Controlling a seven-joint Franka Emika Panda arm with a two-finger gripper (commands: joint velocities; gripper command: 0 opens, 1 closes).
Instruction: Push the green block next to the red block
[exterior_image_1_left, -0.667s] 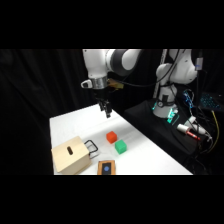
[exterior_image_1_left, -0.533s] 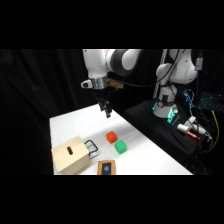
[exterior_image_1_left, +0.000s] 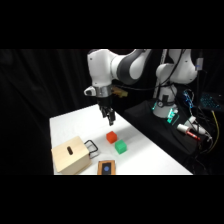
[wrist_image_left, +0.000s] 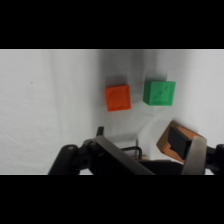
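The red block (exterior_image_1_left: 111, 137) sits on the white table (exterior_image_1_left: 70, 125), with the green block (exterior_image_1_left: 120, 147) just in front of it to the right and a narrow gap between them. My gripper (exterior_image_1_left: 109, 118) hangs above the table, behind and slightly left of the red block, touching neither cube. In the wrist view the red block (wrist_image_left: 118, 97) and the green block (wrist_image_left: 159, 92) lie side by side, apart, beyond the black linkage (wrist_image_left: 100, 157).
A tan wooden box (exterior_image_1_left: 71, 155) with a black wire handle (exterior_image_1_left: 91, 146) stands at the front left. A flat orange-brown item with a dark face (exterior_image_1_left: 106, 167) (wrist_image_left: 177, 142) lies near the front edge. Cables and electronics (exterior_image_1_left: 192, 127) sit off the table on the right.
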